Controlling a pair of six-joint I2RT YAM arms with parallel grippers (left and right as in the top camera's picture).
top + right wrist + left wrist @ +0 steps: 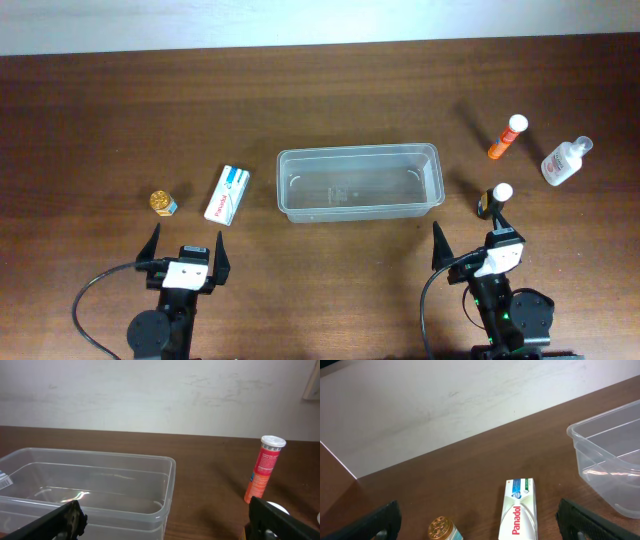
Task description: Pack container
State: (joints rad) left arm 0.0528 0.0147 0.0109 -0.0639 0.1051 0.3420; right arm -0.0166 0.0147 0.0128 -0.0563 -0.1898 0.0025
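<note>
I have both arms drawn back at the near edge of the table (100, 120), and nothing is packed yet. The container (360, 212) sits empty at the table's middle, its long side parallel to the near edge, which I judge puts it within reach of either arm. My left gripper (187, 248) has its fingers spread as wide as they go and holds nothing. The right gripper (468, 245) is the same, wide apart and empty, a stance that points level ahead, not down over a first item.

The loose items split by side. Toward the left edge, the Panadol box (227, 194) lies flat near the container's left end, with a small gold-capped jar (164, 203) further left, apart from it. My left wrist view frames both between the fingers, so that arm looks lined up for them.

Toward the right edge, an orange tube (508, 137) stands upright, with a clear bottle (566, 160) beyond it; whether that one stands or lies I cannot tell. A small dark bottle with a white cap (495, 200) stands just ahead of my right fingers, close enough that I would advance carefully to avoid tipping it
</note>
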